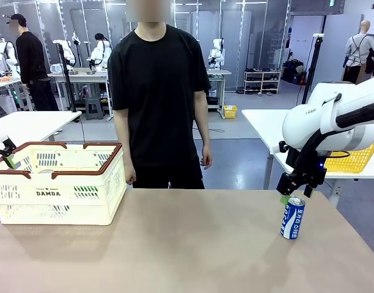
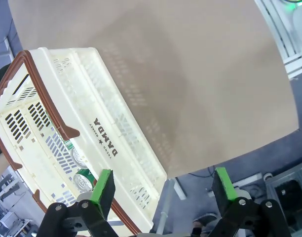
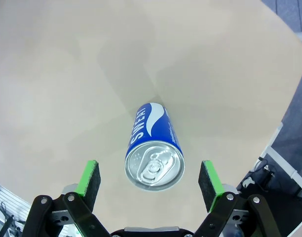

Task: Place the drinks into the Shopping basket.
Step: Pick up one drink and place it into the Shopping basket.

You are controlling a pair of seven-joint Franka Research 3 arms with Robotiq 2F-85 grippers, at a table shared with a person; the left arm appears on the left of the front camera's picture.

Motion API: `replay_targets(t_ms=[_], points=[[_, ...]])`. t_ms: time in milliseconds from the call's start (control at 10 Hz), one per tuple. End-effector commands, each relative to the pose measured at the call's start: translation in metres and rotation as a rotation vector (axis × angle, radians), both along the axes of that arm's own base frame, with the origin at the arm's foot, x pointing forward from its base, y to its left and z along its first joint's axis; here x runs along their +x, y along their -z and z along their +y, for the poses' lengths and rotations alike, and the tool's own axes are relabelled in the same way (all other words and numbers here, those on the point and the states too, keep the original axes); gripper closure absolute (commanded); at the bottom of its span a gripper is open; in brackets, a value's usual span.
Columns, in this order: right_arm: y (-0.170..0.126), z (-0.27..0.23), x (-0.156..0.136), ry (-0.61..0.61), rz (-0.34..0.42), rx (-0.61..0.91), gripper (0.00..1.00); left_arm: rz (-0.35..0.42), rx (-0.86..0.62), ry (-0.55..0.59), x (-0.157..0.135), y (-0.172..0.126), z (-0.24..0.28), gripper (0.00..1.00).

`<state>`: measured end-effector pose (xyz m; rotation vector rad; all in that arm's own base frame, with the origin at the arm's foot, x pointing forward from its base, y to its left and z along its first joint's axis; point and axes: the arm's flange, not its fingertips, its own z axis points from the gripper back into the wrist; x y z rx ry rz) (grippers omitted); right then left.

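Currently three cans counted. One blue-and-white can stands upright on the smooth tan surface at the robot's right side, a slim metal cylinder with a silver pull-tab lid and white lettering. Two green cans lie inside the basket; in the left wrist view their silver tops show through the open top.

One basket: cream-white slotted plastic, rectangular, reddish-brown rim and handles, dark "DAMDA" print on its side, sitting at the surface's left edge.

Right gripper: jaws apart, hanging directly above the blue can, one green pad on either side of the lid, not touching it. Left gripper: jaws apart, holding nothing, above the near corner of the basket.

One person in a black T-shirt stands at the far side, arms hanging down.
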<state>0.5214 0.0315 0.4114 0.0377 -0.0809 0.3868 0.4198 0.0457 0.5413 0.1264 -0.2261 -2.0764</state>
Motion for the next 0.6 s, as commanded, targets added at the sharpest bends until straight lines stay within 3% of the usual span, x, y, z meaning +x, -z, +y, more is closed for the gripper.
replay_targets(t_ms=[0, 500], points=[[0.007, -0.003, 0.010, -0.015, 0.005, 0.036, 0.00, 0.000, -0.009, -0.009, -0.003, 0.000, 0.000, 0.00], [0.026, -0.003, 0.019, -0.044, 0.011, 0.024, 0.00, 0.000, -0.009, -0.009, -0.003, 0.000, 0.000, 0.00]])
